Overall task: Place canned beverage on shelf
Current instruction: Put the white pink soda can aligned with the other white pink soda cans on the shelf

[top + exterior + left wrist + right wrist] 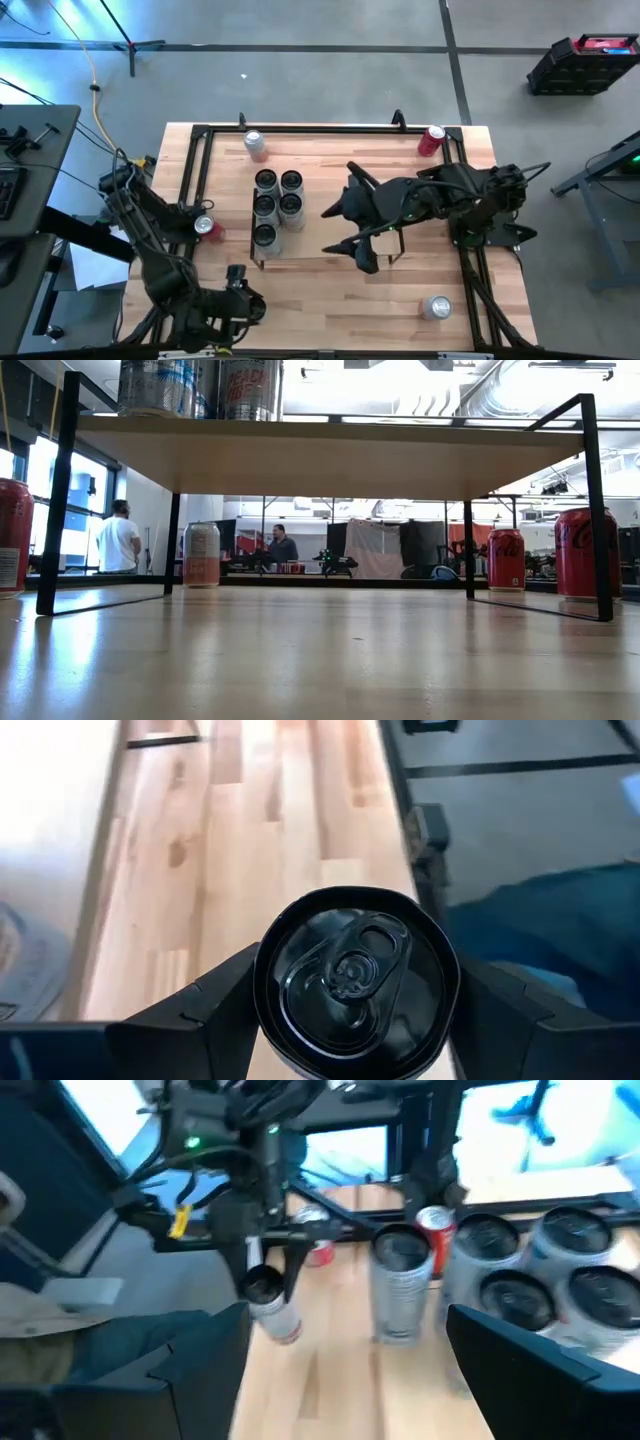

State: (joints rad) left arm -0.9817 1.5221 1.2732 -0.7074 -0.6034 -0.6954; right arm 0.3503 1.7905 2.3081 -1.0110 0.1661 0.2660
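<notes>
My left gripper is near the table's front left and is shut on a silver can with a black lid, which also shows in the right wrist view. The shelf, a light board on black wire ends, carries several upright cans on its top. My right gripper hovers open over the right part of the shelf, with nothing between its fingers. My left gripper pinches the can between its two fingers, one on each side of the wall just under the lid's rim. The fingers slant down from above. The can hangs tilted below them, its lid toward the wrist.
Loose cans stand on the table: a red one left of the shelf, a pale one at the far edge, a red one at the far right, a silver one near the front right. Black rails edge the table.
</notes>
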